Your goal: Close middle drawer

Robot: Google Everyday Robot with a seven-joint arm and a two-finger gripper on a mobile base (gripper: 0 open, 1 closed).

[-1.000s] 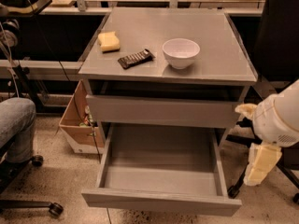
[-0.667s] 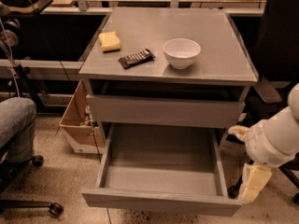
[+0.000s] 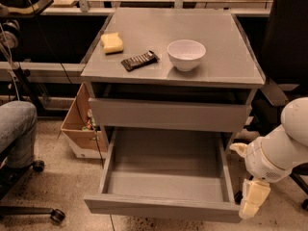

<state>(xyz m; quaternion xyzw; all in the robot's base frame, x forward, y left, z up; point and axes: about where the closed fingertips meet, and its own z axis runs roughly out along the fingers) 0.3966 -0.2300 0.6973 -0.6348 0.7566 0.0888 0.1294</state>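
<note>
The middle drawer [image 3: 166, 177] is pulled far out of the grey cabinet [image 3: 226, 57]. Its grey inside holds nothing, and its plain front panel [image 3: 159, 209] is near the bottom of the camera view. The drawer above it [image 3: 168, 114] stands out only a little. My gripper [image 3: 252, 201], cream-coloured on a white arm [image 3: 279, 153], hangs low at the right. It is just beside the open drawer's front right corner, at about the height of the front panel. I cannot tell whether it touches the panel.
On the cabinet top lie a yellow sponge [image 3: 111, 42], a dark snack bar [image 3: 139, 60] and a white bowl [image 3: 186, 54]. A cardboard box [image 3: 77, 129] stands left of the cabinet. An office chair [image 3: 17, 134] is at the left, a black chair [image 3: 288, 37] at the right.
My arm and gripper have dropped lower and come in toward the open drawer's front right corner. The drawer has not moved.
</note>
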